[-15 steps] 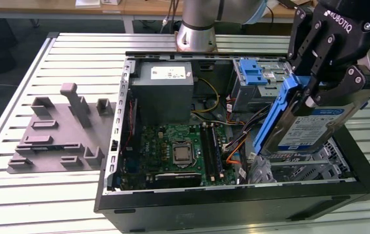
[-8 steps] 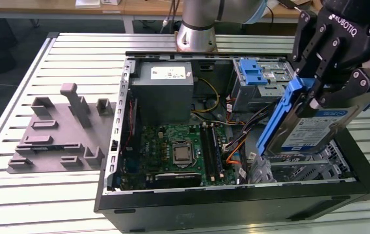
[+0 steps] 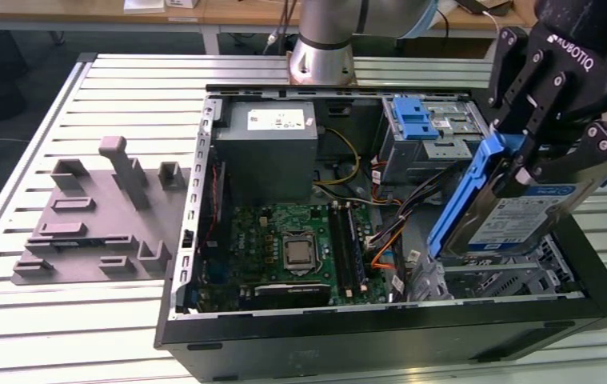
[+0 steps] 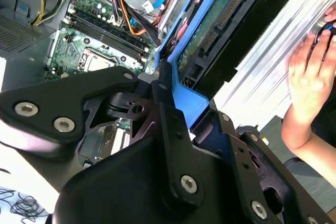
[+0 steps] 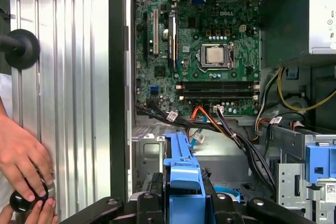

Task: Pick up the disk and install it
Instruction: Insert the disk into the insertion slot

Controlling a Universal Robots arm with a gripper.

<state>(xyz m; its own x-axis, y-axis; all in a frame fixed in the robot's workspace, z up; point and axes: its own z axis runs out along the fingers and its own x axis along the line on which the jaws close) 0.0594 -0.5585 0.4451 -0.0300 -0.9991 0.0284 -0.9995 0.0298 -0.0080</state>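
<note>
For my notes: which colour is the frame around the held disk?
Blue; the disk frame shows best in the exterior view.

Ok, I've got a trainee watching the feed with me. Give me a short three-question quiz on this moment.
1. True or false: the gripper holds the disk by its blue carrier frame, tilted above the open computer case.
2. In the exterior view, the grey moulded fixture lies on which side of the case: A) left, B) right?
3. In the first wrist view, what rests on the slatted table beside the case?

Key: 1 true; 2 A; 3 a person's hand.
</note>
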